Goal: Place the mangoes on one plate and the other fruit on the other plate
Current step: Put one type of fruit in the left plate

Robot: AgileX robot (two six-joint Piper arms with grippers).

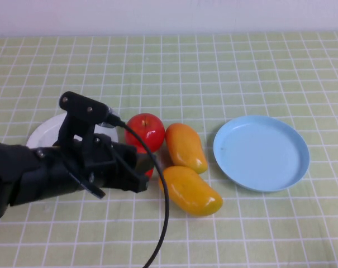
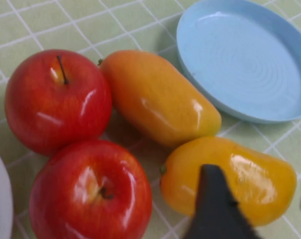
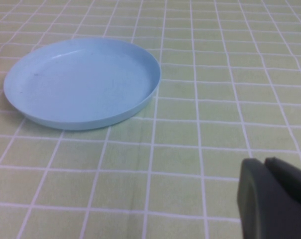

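Partly spread left gripper jaws over front apple; right gripper closed near plate.

Raised overview, two close wrist views.

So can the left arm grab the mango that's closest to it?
Probably yes. The left pincer hovers above the front apple, beside the nearer mango, which lies bare on top. The other mango and the front apple crowd its sides, so room is tight. The right pincer sits shut beside the blue plate.
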